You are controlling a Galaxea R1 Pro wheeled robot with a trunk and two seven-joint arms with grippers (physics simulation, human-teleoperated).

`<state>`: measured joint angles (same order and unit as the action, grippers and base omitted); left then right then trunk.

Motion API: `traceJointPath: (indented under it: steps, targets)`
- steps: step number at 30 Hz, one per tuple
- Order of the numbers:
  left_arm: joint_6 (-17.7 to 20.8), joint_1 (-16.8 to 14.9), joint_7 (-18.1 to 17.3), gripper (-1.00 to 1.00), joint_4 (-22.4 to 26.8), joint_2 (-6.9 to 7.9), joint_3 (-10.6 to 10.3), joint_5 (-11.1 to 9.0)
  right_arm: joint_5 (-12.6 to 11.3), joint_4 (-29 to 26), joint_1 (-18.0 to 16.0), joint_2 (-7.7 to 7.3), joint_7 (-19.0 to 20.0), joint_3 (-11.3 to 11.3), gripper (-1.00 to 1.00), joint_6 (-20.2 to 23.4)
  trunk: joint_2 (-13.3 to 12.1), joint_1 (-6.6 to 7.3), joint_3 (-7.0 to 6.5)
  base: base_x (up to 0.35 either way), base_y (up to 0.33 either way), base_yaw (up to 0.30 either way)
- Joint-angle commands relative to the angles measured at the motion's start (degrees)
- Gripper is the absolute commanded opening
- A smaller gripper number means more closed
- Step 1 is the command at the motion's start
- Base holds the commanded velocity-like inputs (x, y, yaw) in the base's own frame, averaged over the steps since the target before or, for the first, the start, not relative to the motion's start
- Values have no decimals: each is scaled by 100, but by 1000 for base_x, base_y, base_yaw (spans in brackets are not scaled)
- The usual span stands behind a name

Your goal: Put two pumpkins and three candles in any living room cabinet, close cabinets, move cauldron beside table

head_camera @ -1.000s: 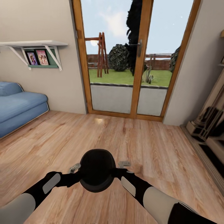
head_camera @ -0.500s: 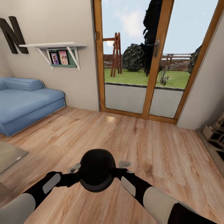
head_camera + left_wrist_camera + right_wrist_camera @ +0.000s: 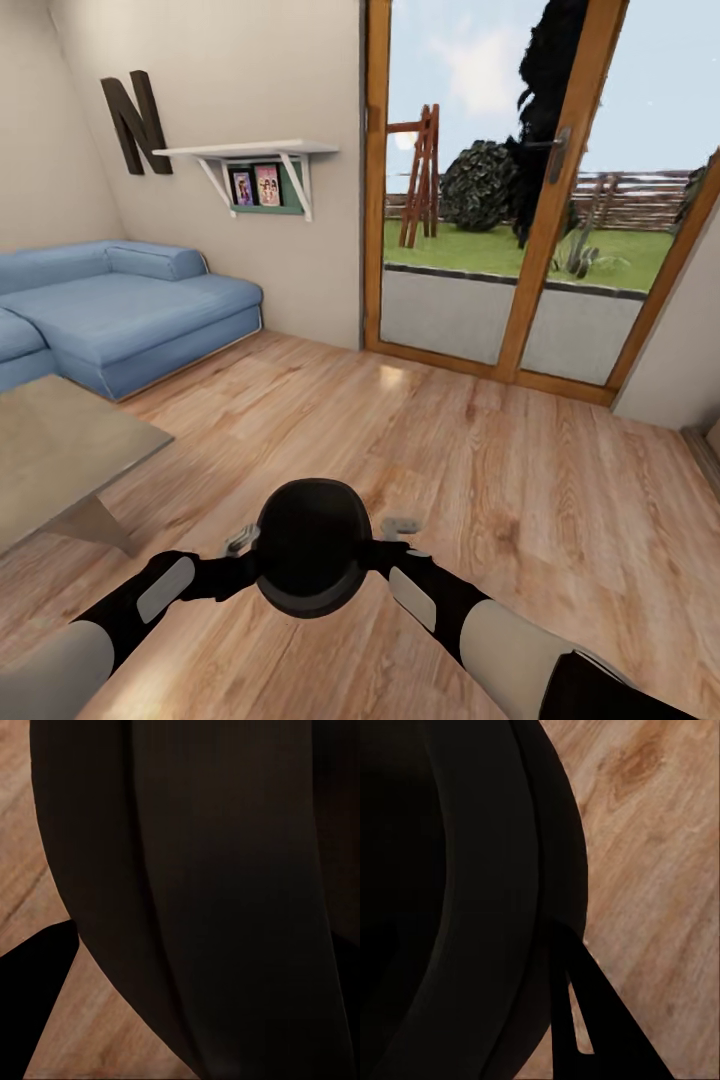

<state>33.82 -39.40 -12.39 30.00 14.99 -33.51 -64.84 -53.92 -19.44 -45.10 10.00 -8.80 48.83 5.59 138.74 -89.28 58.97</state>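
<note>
The matte black cauldron hangs above the wooden floor right in front of me, carried between both arms. My left gripper is shut on its left rim and my right gripper is shut on its right rim. The cauldron's dark wall looms close in the left wrist view, and its rim and belly show in the right wrist view with floorboards beyond. A corner of the low table with its glossy grey top stands at the left, a short way from the cauldron.
A blue sofa lines the left wall behind the table. Above it hang a white shelf and a large letter N. A wood-framed glass door to the garden is ahead. Open floor lies between.
The whole view has swung left as the camera turned: the table and more of the sofa have come in, and the unit at the right has left. Arms and cauldron are unchanged.
</note>
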Motion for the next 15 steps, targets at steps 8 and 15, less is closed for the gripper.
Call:
traceJointPath:
  steps: [8, 15]
  targets:
    - [1, -6, -18, -100, -3, 4, 12, 24, 14, -94, -10, 0, 221, 12, -100, 12, 3, 5, 4, -248, 0, 269]
    - [1, -6, -18, -100, -3, 7, 11, 24, 14, -94, -11, 0, 221, 11, -100, 12, 3, 5, 4, -105, 0, 269]
